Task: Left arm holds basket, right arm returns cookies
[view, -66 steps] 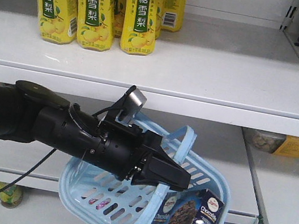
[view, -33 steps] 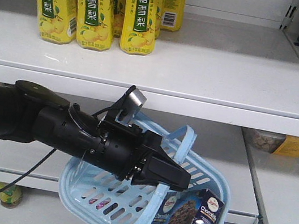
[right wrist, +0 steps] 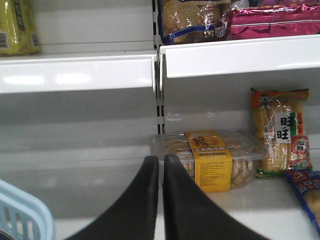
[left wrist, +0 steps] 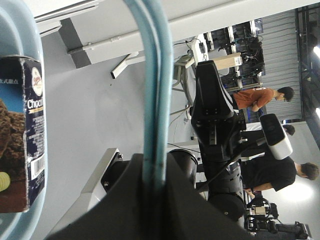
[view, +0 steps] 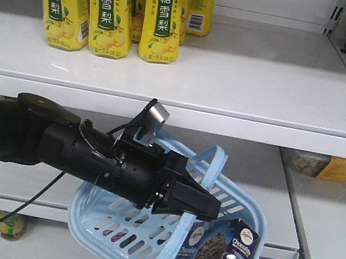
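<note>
Basket (view: 88, 218) is held clear of the shelves by the left hand (view: 207, 208), whose jaws are clamped on the loop handles (left wrist: 154, 85), gathered together. The basket hangs tilted below the arm.

Cookies (view: 222, 254) are seen standing on end inside the basket, at its near right corner, against the wall. The carton is not yet lifted.

Right hand (right wrist: 161, 167) is found apart from the basket; only a corner of blue rim shows at the lower left of its view. Its fingers are drawn narrow, almost touching, with nothing between them. It is pointed at a lower shelf (right wrist: 240, 200) carrying a clear snack tub (right wrist: 210, 160).

Judged: the holding half of the task is in place and the returning half is not begun. Left to do: right hand to be opened and brought into the basket, then the carton gripped, lifted out and set on a shelf.
</note>
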`<state>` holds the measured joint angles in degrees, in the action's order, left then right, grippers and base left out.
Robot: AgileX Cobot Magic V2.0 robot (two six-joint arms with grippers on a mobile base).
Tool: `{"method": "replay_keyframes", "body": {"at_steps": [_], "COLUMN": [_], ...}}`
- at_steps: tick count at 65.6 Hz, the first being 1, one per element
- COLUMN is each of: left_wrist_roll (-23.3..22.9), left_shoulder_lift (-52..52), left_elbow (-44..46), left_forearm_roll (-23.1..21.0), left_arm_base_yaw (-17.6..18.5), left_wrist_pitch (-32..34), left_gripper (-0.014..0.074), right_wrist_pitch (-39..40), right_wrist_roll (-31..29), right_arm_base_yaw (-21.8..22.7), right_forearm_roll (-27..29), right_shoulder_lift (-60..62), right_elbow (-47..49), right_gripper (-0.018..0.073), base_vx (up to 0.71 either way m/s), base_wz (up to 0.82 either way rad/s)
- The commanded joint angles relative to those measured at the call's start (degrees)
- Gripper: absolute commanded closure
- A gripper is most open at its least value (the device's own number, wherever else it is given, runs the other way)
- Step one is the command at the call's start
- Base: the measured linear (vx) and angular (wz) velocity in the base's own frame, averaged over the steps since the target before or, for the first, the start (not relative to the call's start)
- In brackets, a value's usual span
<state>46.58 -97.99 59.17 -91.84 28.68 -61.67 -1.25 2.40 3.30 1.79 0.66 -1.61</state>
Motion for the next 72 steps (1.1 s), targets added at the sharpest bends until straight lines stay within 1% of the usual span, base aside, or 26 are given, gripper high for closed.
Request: {"method": "replay_keyframes", "body": {"at_steps": [1,7,15,20,26,34,44,59,72], "left_wrist_roll": [1.7,1.7,1.7,1.7,1.7,1.7,1.7,1.7,1.7], "left_shoulder_lift": [3.0,3.0,3.0,3.0,3.0,3.0,3.0,3.0,3.0], "left_elbow": [2.5,2.5,2.5,2.5,2.5,2.5,2.5,2.5,2.5], "left_forearm_roll": [-9.7,-9.7,-9.7,-9.7,-9.7,-9.7,-9.7,-9.7,-9.7], "left_arm_base_yaw": [-0.7,-0.7,-0.7,-0.7,-0.7,-0.7,-0.7,-0.7,-0.7], "left_wrist_pitch": [1.4,1.4,1.4,1.4,1.4,1.4,1.4,1.4,1.4], "left_gripper": [0.0599,0.0599,0.0599,0.0599,0.0599,0.0599,0.0599,0.0599,0.0599], "right_wrist_pitch": [4.1,1.7,-2.9,-5.5,-7.4,-6.8,-6.9,-6.1,-5.7], "right_wrist_roll": [0.6,-1.1,-0.6,-0.1,-0.2,-0.2,0.8,1.1,1.1], "right_arm_base_yaw": [0.1,0.1,0.1,0.1,0.1,0.1,0.1,0.1,0.1], "right_forearm_roll": [-0.5,-2.7,-2.7,-1.1,1.2,2.2,3.0,4.8,4.8], "right_shoulder_lift": [0.4,-2.1,-9.2,-16.4,-22.2,-28.0,-32.0,-33.0,-33.0], "right_elbow": [3.8,9.9,17.8,22.5,25.7,26.4,26.4,26.4,26.4], "right_gripper": [0.0565,0.0565,0.0565,0.0565,0.0565,0.0565,0.0565,0.0555,0.0545], "base_vx": [0.0,0.0,0.0,0.0,0.0,0.0,0.0,0.0,0.0], "base_wz": [0.0,0.0,0.0,0.0,0.0,0.0,0.0,0.0,0.0]}}
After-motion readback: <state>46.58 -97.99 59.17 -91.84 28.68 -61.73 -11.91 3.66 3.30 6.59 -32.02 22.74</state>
